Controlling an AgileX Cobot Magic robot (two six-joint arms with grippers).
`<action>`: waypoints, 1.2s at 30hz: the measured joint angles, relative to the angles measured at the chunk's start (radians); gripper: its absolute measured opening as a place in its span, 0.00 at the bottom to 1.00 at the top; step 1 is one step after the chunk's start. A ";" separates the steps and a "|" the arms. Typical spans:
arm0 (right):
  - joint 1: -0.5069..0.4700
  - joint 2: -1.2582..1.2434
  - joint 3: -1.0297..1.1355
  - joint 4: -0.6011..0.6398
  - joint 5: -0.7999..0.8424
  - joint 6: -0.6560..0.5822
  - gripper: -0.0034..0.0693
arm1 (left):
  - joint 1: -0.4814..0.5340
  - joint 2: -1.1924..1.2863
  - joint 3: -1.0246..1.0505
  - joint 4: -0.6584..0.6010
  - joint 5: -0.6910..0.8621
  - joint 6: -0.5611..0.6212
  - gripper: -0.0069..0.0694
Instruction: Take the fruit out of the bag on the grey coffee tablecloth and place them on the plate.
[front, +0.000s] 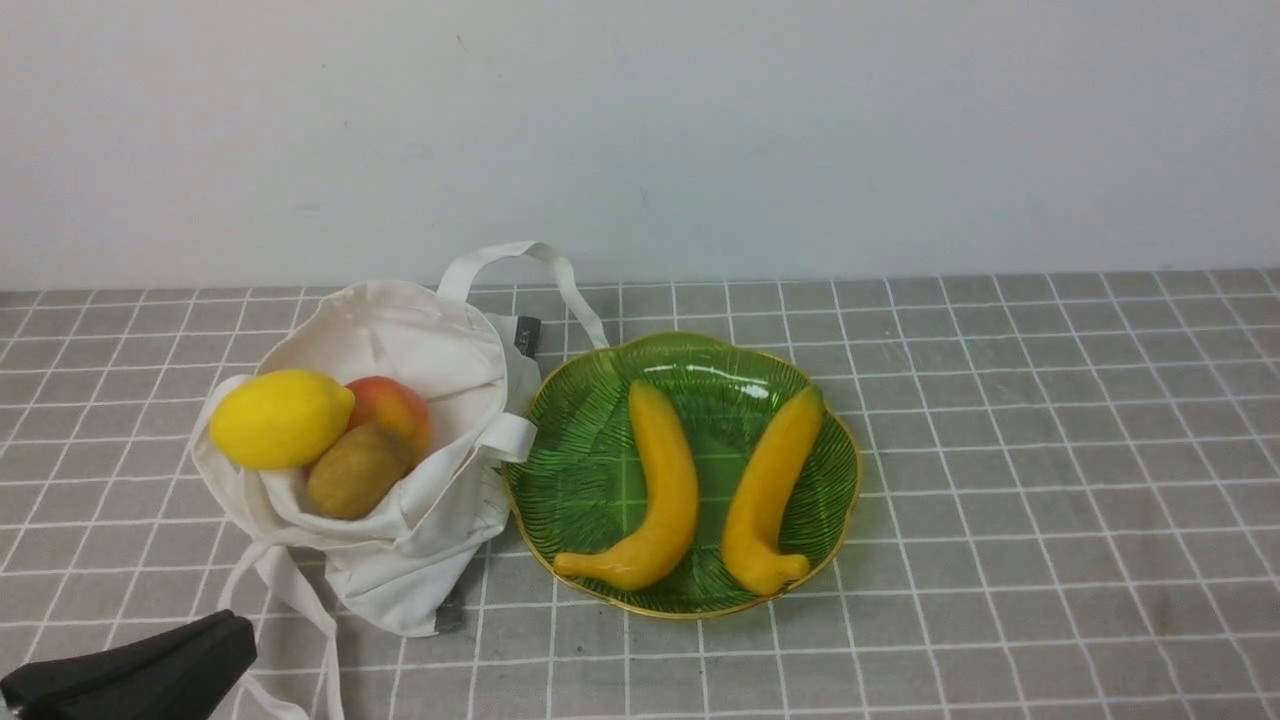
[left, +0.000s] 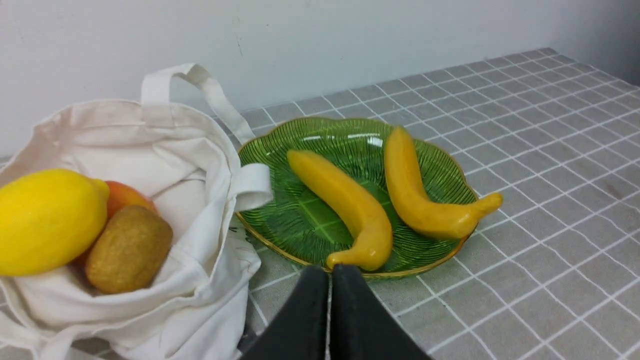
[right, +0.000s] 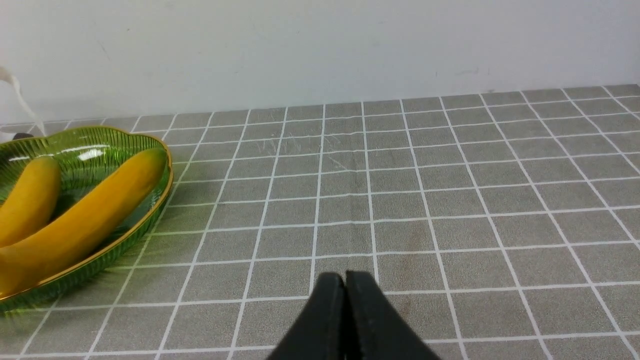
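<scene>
**Two bananas plated, three fruits in the bag, both tools idle**

My left tool (left: 330, 272) has its fingers pressed together and pinches nothing. It hovers well above the near left of the bench, on the near side of the bag. My right tool (right: 345, 277) is likewise pressed together and empty. It is over bare grey coffee tablecloth (front: 1000, 450) to the right of the plate, well apart from any fruit.

The bag (front: 400, 340) lies slumped on the left with its mouth gaping upward and towards me. I judge that this is why its contents can be reached without lifting the cloth. In the mouth sit the lemon (front: 280, 418) at the left, the red-orange round fruit (front: 395, 405) behind it, and the kiwi (front: 355, 470) nearest. All three are touching. One strap handle (front: 520, 260) arches up at the far side. The bag's edge laps the plate's left rim, which I note as a possible snag.

The plate (front: 590, 470) stands just right of the bag. On it the left banana (front: 655, 490) and the right banana (front: 770, 490) lie side by side, apart. They leave green glass free on the left, room enough in my judgement for the rest. I rate the task under half done.

A dark grey label (front: 527, 335) shows at the bag's far right edge, and its pale marks are too small to read. No other legible writing is found.
</scene>
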 joint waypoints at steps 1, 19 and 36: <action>0.000 0.000 0.000 0.000 0.000 0.000 0.03 | 0.000 0.000 0.001 0.000 -0.002 0.000 0.08; 0.000 0.000 0.000 0.000 0.000 0.000 0.03 | 0.000 0.000 0.003 0.000 -0.027 -0.004 0.08; 0.000 0.000 0.000 0.000 0.000 0.000 0.03 | 0.333 -0.282 0.230 0.093 -0.009 0.047 0.08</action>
